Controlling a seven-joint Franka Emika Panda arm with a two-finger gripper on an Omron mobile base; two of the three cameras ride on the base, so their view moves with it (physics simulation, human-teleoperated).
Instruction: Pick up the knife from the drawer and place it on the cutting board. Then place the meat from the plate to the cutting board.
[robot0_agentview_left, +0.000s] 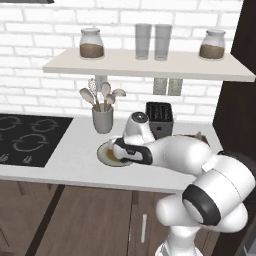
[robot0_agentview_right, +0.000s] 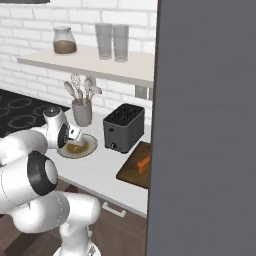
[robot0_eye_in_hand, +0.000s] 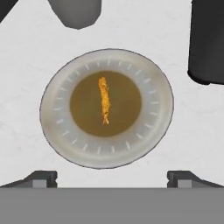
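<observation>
Meat (robot0_eye_in_hand: 104, 99), thin strip centred on plate (robot0_eye_in_hand: 57, 127); fingers (robot0_eye_in_hand: 43, 178) spread wide above, should descend straddling its narrow width.

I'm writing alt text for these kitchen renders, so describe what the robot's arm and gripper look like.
The arm is glossy white, built of rounded, bulbous segments with dark grey to black bands at the joints. No cables or markings are visible. The gripper ends in two small dark grey finger tips, blocky and angular, seen in the hand view.
</observation>
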